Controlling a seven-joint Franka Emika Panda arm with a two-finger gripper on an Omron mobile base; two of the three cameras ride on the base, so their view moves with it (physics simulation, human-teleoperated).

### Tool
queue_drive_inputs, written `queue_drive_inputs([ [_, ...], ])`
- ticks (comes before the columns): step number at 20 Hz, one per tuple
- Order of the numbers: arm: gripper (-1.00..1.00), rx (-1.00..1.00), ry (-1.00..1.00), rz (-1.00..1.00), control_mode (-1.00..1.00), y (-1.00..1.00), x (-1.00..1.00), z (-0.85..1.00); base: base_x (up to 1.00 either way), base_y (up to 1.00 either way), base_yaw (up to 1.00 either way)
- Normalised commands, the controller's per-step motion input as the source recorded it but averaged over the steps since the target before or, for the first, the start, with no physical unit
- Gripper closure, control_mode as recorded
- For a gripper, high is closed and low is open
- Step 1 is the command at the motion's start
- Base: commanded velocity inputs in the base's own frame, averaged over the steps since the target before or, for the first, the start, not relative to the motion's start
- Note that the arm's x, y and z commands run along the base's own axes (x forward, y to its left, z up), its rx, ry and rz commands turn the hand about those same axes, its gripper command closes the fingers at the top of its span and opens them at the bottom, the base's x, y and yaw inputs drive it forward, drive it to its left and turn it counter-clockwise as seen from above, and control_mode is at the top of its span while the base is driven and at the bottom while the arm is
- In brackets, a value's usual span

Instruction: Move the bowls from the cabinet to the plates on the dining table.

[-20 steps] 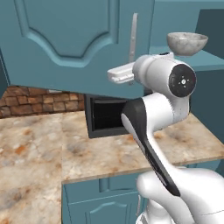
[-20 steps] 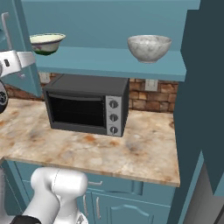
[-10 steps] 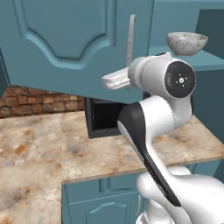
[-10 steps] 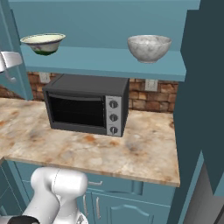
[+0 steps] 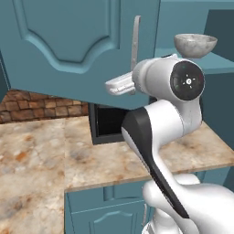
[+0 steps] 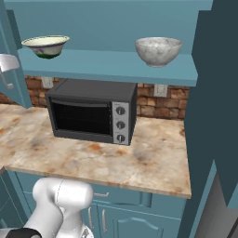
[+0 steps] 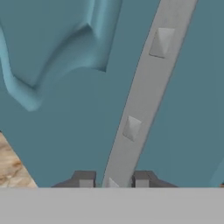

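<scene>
Simulated kitchen corner, teal joinery over marbled stone.

Beige tabletop (image 6: 153, 162) blotched rust-orange, carrying a dark grey microwave (image 6: 90, 111) with three knobs, set against a red-brown brick wall (image 6: 160, 104) bearing two white sockets (image 6: 161, 89). Below, teal base units (image 6: 135, 216) with a short silver handle (image 6: 101, 195). Same brick (image 5: 41, 105) and stone top (image 5: 50, 160) seen from the left side, microwave partly hidden there. Even, flat light, soft shadow under the microwave.
</scene>
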Motion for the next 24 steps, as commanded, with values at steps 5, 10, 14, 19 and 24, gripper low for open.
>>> queue_drive_inputs([
  [5, -1.00, 0.00, -0.01, 0.05, -1.00, 0.00, -0.25, 0.01, 0.00, 0.00, 0.00],
  [10, -1.00, 0.00, -0.04, 0.15, -1.00, -0.07, -0.48, 0.08, 0.00, 0.00, 0.00],
  [14, -1.00, 0.02, -0.06, 0.13, -1.00, -0.32, -0.34, 0.13, 0.00, 0.00, 0.00],
  [19, -1.00, 0.06, -0.04, 0.11, -1.00, -0.43, -0.04, 0.13, 0.00, 0.00, 0.00],
  [24, -1.00, 0.08, -0.03, 0.09, -1.00, -0.48, 0.00, 0.18, 0.00, 0.00, 0.00],
])
